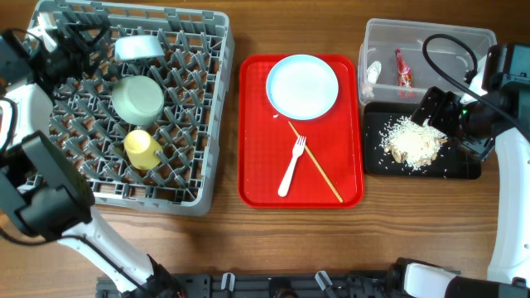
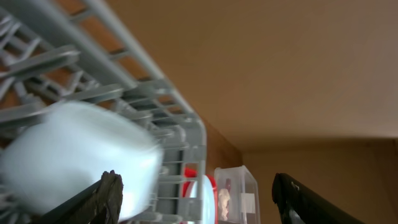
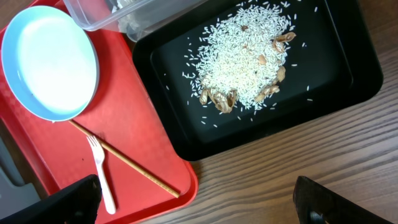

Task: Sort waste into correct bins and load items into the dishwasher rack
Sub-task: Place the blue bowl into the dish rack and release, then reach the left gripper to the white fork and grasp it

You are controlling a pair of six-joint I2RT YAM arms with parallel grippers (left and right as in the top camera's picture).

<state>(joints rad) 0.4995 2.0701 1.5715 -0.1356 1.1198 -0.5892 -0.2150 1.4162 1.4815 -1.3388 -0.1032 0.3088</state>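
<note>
Racked in dishwasher rack [image 1: 203,116]: small white bowl [image 1: 137,47], pale green bowl [image 1: 137,98], yellow cup [image 1: 142,149]. Binned: red wrapper [image 1: 403,68] and white scrap [image 1: 373,73] in clear tub [image 1: 431,35], rice [image 1: 411,139] in black tray [image 1: 464,170]. Outstanding on red tray [image 1: 257,165]: white plate [image 1: 302,86], fork [image 1: 292,165]. Found released: left pincer [image 2: 196,199] by small white bowl, right pincer [image 3: 199,202] above black tray.

Setting: robotics lab bench, laid out as a kitchen clean-up station. Evidence: a left arm [image 1: 41,207] and a right arm [image 1: 509,207] are flanking a wood-grain surface [image 1: 248,240]. A dishwasher rack [image 1: 217,124] is sitting directly on it. A red tray [image 1: 257,165], clear tub [image 1: 464,37] and black tray [image 1: 373,161] are lying alongside. A black cable [image 1: 443,58] is looping above the tub. A bare tan wall [image 2: 280,62] is showing behind.
</note>
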